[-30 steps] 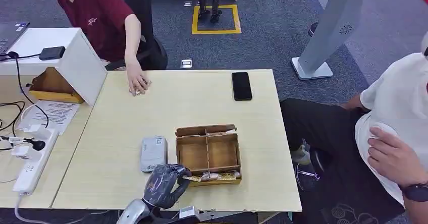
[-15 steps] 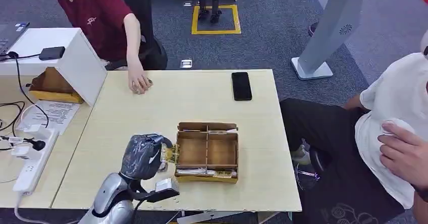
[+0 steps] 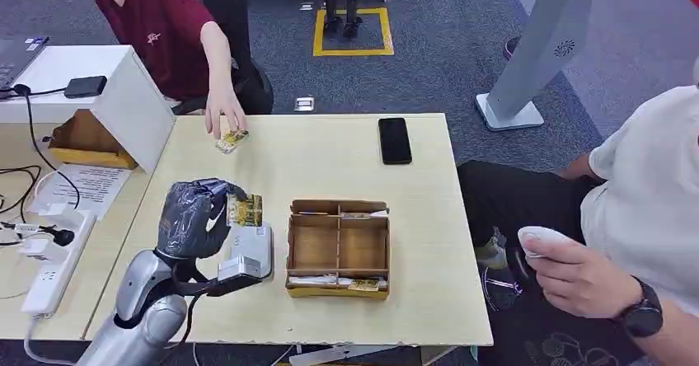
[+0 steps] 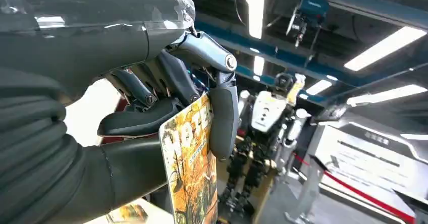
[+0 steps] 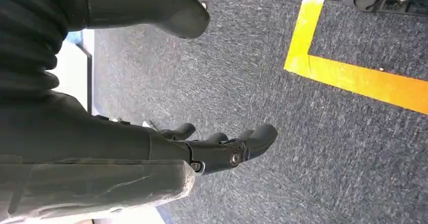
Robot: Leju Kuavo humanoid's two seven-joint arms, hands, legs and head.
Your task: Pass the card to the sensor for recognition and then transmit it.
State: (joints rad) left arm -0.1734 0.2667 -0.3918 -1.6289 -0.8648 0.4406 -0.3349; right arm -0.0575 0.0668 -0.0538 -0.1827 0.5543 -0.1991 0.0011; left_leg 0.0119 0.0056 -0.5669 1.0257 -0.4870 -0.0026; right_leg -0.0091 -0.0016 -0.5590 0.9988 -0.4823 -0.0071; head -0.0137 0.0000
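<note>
My left hand [image 3: 194,216] holds a yellow-orange printed card [image 3: 245,210] raised above the table, just left of and above the grey sensor box [image 3: 252,251]. In the left wrist view the card [image 4: 191,173] is pinched between the thumb and the dark fingers [image 4: 222,113]. A brown cardboard box [image 3: 338,248] with several compartments sits to the right of the sensor, with more cards along its near edge [image 3: 363,284]. My right hand [image 5: 222,151] hangs over grey carpet, fingers apart and holding nothing.
A person in a red shirt at the far left touches another card [image 3: 232,141] on the table. A black phone [image 3: 395,140] lies at the far side. A person in white sits at the right. A white box [image 3: 124,94] and power strip [image 3: 51,271] stand left.
My left hand lifted the card from the box's near edge and carried it left and away, over the sensor. The person's hand drew back, uncovering a card on the table.
</note>
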